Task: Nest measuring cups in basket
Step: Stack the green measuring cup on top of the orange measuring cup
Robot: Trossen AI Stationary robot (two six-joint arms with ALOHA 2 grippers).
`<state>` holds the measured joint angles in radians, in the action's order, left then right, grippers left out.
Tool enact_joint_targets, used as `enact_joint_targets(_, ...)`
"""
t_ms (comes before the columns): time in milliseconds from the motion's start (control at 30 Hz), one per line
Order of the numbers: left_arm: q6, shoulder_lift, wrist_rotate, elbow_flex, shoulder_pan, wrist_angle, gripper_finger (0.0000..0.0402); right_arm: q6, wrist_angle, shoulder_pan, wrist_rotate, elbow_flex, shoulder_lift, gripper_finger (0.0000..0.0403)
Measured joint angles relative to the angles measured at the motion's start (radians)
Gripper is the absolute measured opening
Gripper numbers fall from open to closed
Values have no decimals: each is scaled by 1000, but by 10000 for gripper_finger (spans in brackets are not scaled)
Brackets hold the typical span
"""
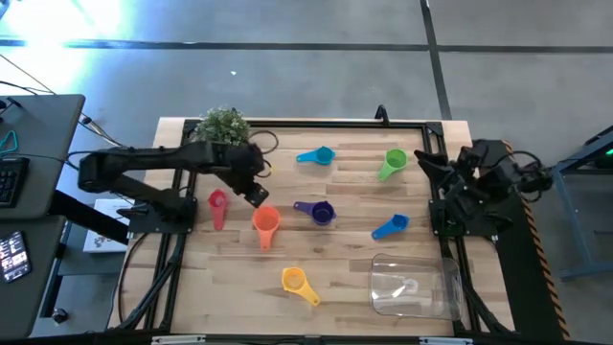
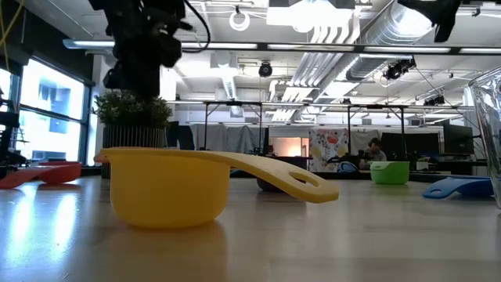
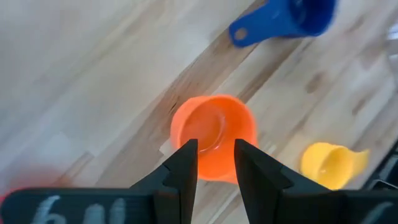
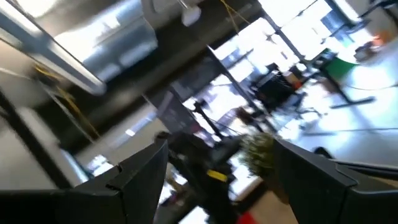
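Note:
Several measuring cups lie scattered on the wooden table: pink, orange, purple, teal, green, blue and yellow. The clear basket stands at the near right. My left gripper hangs above the orange cup, which sits open side up. Its fingers are a little apart over the cup's rim and empty. In the low view this arm is high above the table. My right gripper is moving at the table's right edge, open and empty.
A potted green plant stands at the far left, just behind my left arm. The yellow cup is closest to the low camera. The basket's wall shows at that view's right edge. Bare wood lies between the cups.

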<state>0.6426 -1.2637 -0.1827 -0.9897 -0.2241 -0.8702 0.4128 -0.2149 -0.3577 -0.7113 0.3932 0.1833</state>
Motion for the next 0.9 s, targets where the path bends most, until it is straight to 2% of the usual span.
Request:
enact_joint_targets(100,-30,64,-12,0,-15,-1,97,37,155,0,-60,140,108,279)
enact_joint_targets(233,-38,146,-17,0,-30,-1,97,166,389,0,-123,328,255,279)
enact_joint_targets(433,-79,257,-18,0,-38,2,97,458,761,1,-203,573,463,279)
enact_joint_targets(533,-86,299,-18,0,-38,4,97,628,951,22,-197,669,560,279)
enact_joint_targets(667,-111,340,-17,0,-38,7,97,906,1211,85,-103,747,679,279)
enact_joint_targets(800,-117,360,-17,0,-38,6,97,1168,1427,172,97,742,764,279)
enact_joint_targets(900,-141,364,-17,0,-37,6,97,1296,1536,232,231,703,809,279)
